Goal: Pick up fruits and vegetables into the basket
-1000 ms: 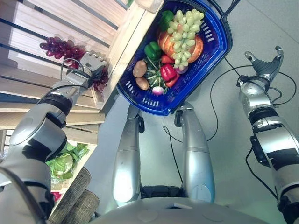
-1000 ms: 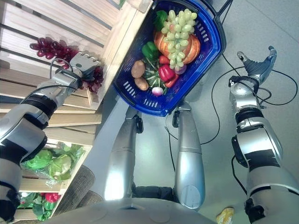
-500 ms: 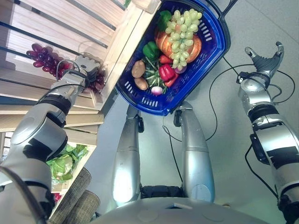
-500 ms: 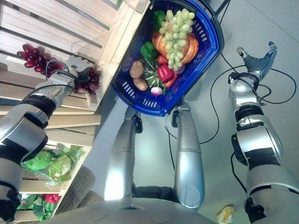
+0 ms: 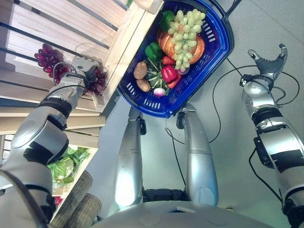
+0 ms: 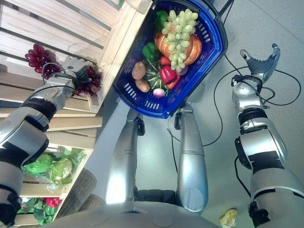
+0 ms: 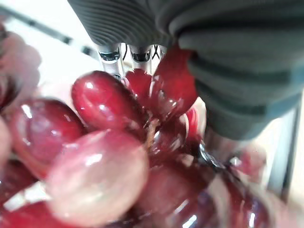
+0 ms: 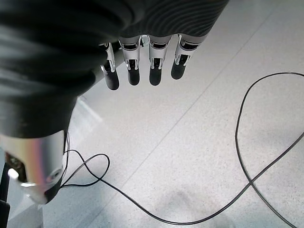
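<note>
The robot's left hand [image 5: 83, 66] lies on a cluster of glossy dark-red grapes [image 5: 52, 59] resting on the slatted wooden shelf [image 5: 57, 28]. In the left wrist view the grapes [image 7: 109, 142] crowd against the palm, but whether the fingers close round them cannot be told. The bunch looks light, slick and loosely jointed, so it would likely sag; cupping it at the middle or near the stem seems safest. The blue plastic basket [image 5: 223, 42] of produce stands just beside the shelf. The right hand [image 8: 142, 66] hangs spread over the floor.
</note>
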Controlling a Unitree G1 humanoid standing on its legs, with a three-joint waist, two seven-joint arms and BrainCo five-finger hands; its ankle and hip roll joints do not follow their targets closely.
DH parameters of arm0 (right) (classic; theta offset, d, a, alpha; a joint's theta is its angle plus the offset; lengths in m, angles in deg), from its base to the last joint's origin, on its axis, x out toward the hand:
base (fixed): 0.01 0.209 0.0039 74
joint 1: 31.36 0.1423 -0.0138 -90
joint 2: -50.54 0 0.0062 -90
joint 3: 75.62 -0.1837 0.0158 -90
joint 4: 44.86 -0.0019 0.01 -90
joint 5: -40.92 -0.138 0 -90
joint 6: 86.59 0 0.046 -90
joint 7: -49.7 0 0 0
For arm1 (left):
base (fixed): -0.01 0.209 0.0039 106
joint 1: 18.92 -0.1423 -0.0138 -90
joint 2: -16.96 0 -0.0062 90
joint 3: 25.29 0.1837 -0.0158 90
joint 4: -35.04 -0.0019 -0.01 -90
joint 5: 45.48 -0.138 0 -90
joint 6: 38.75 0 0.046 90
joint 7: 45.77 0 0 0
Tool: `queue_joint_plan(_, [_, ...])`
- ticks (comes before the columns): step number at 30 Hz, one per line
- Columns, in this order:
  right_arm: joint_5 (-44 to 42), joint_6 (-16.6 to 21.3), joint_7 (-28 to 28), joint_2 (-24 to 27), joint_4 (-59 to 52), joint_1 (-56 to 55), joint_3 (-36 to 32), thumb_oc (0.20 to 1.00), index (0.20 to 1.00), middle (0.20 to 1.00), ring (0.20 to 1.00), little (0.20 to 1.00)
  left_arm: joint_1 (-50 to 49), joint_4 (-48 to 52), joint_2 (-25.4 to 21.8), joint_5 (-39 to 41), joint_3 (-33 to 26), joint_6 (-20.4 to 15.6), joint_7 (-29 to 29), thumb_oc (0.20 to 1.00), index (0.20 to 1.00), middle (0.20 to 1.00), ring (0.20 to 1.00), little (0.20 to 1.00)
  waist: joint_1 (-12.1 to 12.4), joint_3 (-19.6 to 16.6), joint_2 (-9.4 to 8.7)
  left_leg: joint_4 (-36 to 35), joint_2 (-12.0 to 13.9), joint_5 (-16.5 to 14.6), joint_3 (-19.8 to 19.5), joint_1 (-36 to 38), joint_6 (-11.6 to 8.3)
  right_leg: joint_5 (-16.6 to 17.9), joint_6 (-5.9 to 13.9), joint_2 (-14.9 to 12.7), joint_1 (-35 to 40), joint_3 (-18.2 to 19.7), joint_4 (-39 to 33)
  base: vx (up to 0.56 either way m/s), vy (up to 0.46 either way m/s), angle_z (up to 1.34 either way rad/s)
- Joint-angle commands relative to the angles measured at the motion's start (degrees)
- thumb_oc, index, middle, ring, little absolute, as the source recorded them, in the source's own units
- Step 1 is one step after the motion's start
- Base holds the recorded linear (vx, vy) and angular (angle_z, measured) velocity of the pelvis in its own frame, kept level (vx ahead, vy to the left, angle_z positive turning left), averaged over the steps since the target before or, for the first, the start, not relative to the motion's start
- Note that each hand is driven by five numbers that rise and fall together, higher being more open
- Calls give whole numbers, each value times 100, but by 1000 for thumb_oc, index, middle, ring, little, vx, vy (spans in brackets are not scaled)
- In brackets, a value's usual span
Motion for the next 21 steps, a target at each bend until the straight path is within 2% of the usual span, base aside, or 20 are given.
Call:
queue_joint_plan(1, [-4,147,-166,117,-299,-393,-132,1000,1000,1000,1000,1000,-306,81,-186,885,-490,-353,142,1000,1000,1000,1000,1000,7,-151,-118,724,-314,-839,260,80,275,789,755,145,510,179,-1273,0,0,0])
queue_joint_plan(7, [104,177,-104,247,-381,-586,-313,1000,1000,1000,1000,1000,-315,746,-460,1094,-698,-639,-223,1000,1000,1000,1000,1000,63,-151,-24,685,-341,-827,256,151,287,759,760,127,578,161,-1259,0,0,0])
queue_joint_plan(13, [147,238,-69,332,-323,-679,-423,1000,1000,1000,1000,1000,-389,1279,-651,1365,-773,-616,-505,1000,1000,1000,1000,1000,114,-151,62,671,-347,-836,282,201,301,730,767,94,616,122,-1238,0,0,0])
queue_joint_plan(21, [79,289,74,462,-195,-642,-459,1000,1000,1000,1000,1000,-255,1673,-976,1008,-314,-398,-1395,1000,1000,1000,1000,1000,129,-151,112,704,-356,-849,296,224,314,761,785,64,643,95,-1235,0,0,0])
